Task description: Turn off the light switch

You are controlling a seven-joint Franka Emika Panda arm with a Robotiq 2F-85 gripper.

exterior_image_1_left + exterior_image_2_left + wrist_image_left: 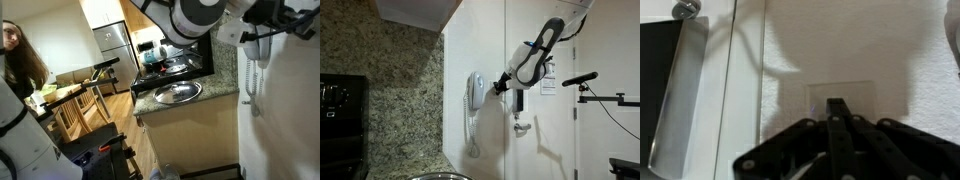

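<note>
In the wrist view the light switch point(860, 98) is a small flat white plate on the textured white wall, straight ahead of my gripper point(837, 106). The two black fingers are pressed together into one tip, which overlaps the plate's middle; I cannot tell if it touches. In an exterior view my gripper point(503, 88) points at the wall just right of the white wall telephone point(475, 92), and the switch is hidden behind it.
The telephone's coiled cord point(473, 140) hangs below it. A granite backsplash point(380, 90) and black stove point(335, 110) lie left. A pot lid point(177, 93), stove top point(170, 65), fridge point(115, 45) and a person point(18, 60) are in the kitchen.
</note>
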